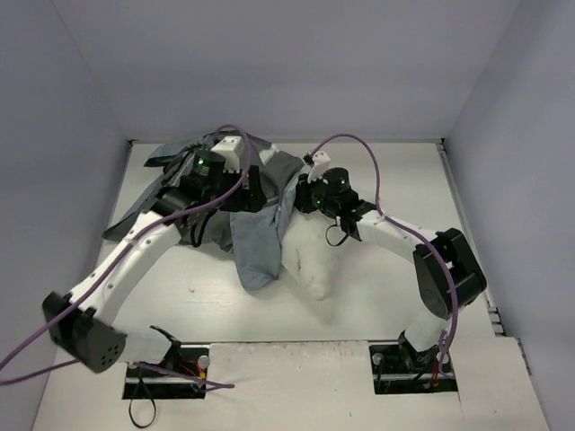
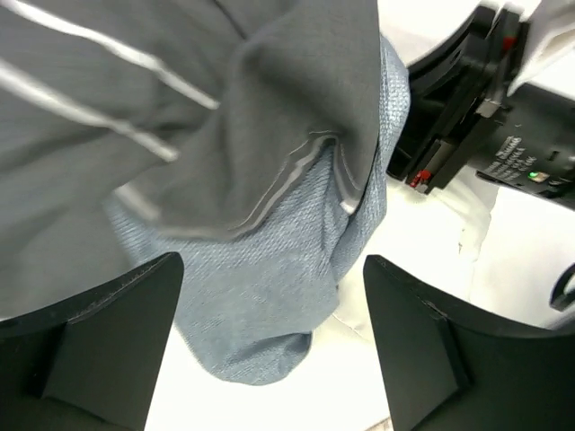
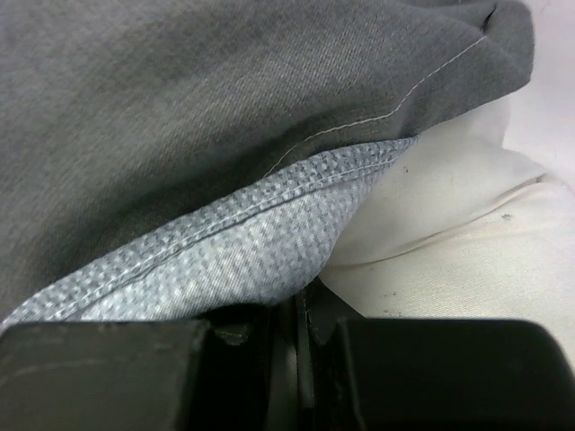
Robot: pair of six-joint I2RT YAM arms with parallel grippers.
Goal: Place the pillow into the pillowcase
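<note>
Grey cloth fills most of what both my wrist cameras see. It is the large thin fabric pillowcase [image 1: 256, 247], dark charcoal with white stripes on one side and pale blue-grey on the reverse. It lies bunched from the far left to the middle of the white bench [image 1: 377, 296], reaching under and left of my left arm.

The large soft white rectangular pillow [image 1: 310, 265] lies just right of the hanging blue-grey fold. Its near end is bare and points toward my bases. Its far part goes under the grey cloth, and I cannot tell how much of it is really inside the opening.

My left claw [image 2: 274, 350] is wide open. The blue-grey fold hangs between the two jaws, but neither jaw presses on it, so this claw holds nothing.

My right claw [image 3: 301, 355] is closed tight. The stitched blue-grey hem runs down into its jaws, with the pillow touching the hem on the right. I judge that it pinches this hem.

By my judgement the task is about in the middle: the opening is at the pillow, but the near end is not covered. What remains is a new grip for my left claw and pulling the pillowcase over the rest of the pillow.
</note>
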